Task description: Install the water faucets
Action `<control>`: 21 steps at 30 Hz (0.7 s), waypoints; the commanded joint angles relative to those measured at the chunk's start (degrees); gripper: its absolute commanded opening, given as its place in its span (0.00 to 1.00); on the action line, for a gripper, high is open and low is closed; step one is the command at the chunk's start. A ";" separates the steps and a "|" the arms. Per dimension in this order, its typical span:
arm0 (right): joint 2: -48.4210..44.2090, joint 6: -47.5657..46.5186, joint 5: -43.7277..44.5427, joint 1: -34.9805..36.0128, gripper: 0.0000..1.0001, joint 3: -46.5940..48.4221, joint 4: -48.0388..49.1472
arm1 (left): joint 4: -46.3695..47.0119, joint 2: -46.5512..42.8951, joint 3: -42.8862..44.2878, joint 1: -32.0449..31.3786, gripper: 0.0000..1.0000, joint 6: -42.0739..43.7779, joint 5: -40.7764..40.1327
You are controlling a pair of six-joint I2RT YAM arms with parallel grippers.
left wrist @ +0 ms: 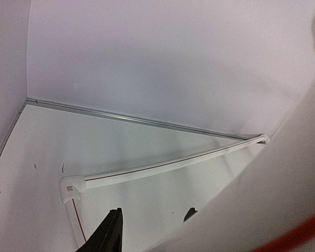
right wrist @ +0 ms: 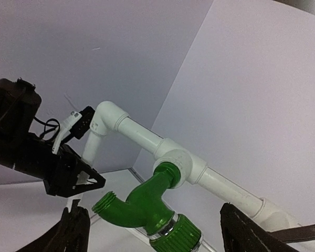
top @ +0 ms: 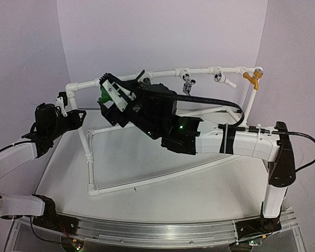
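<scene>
Seen from above, the right arm stretches from lower right to upper centre-left, the right tool at the green faucet on the pipe frame. The dark faucet hangs further right. The left arm is bent at the left edge. In the left wrist view, the left tool is around the white upright pipe of the frame. In the right wrist view, the fingers stand wide either side of the green faucet.
</scene>
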 commanded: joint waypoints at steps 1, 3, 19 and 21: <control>5.92 -17.44 7.52 2.31 0.86 6.52 -2.01 | -5.15 1.59 0.74 -1.10 0.00 -10.97 5.51; 7.97 -24.22 9.39 2.78 0.86 8.31 -0.92 | -5.17 1.46 0.67 -1.14 0.00 -10.81 5.36; 21.73 -51.70 20.21 2.29 0.58 22.72 15.38 | -5.17 0.88 0.04 -1.11 0.00 -11.02 5.47; 21.94 -52.12 20.57 1.79 0.62 23.18 15.43 | -5.16 0.78 -0.01 -1.11 0.00 -11.08 5.54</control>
